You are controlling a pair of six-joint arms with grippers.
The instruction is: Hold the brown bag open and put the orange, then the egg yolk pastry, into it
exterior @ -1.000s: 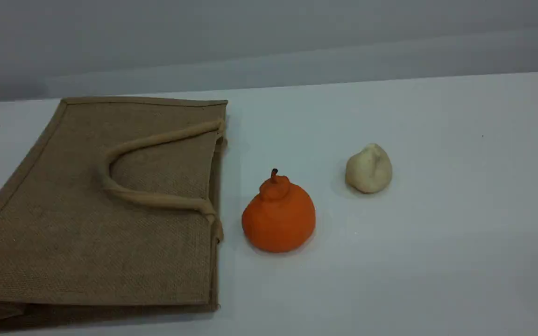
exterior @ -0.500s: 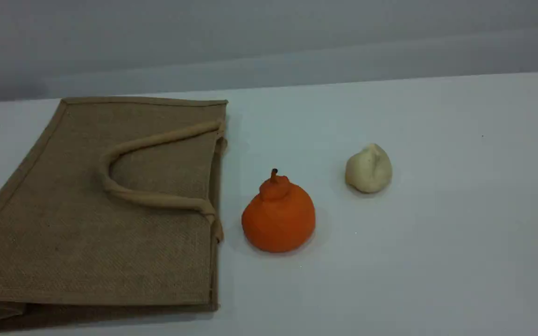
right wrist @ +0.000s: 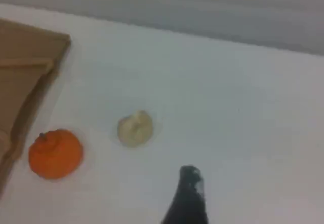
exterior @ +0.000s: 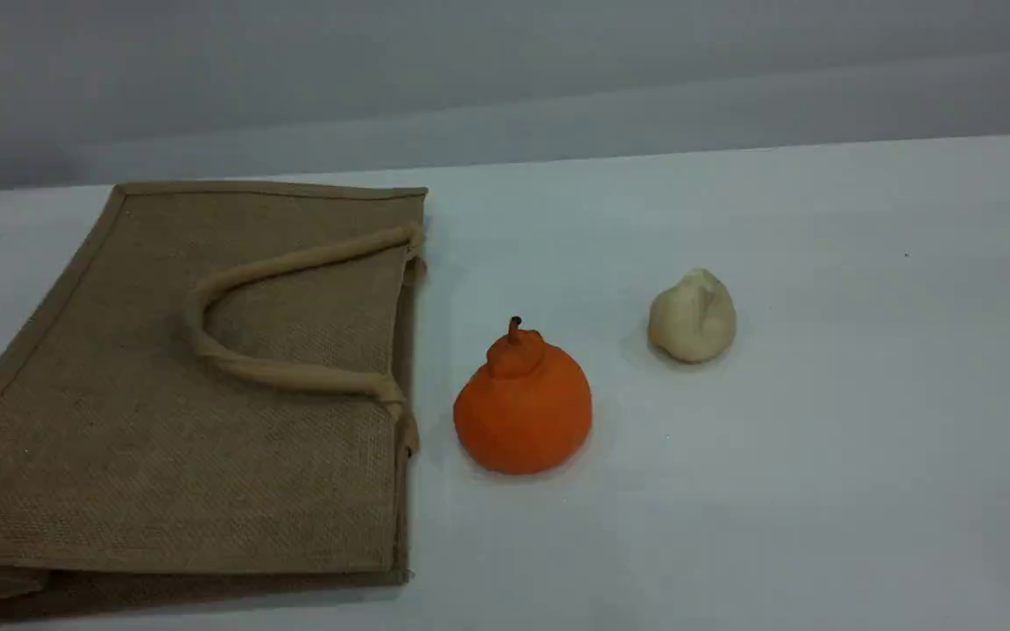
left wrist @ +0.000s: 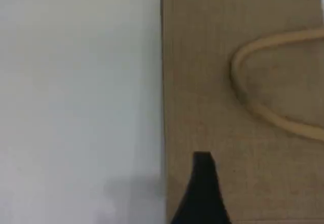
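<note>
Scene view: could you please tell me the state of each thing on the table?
brown bag: lying flat, closed, handle folded on top.
orange: upright on the table, stem up, outside the bag.
egg yolk pastry: on the table, outside the bag, untouched.

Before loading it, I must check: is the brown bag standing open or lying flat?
Lying flat, shut. The brown bag rests on its side on the table, one handle lying across its upper panel.
</note>
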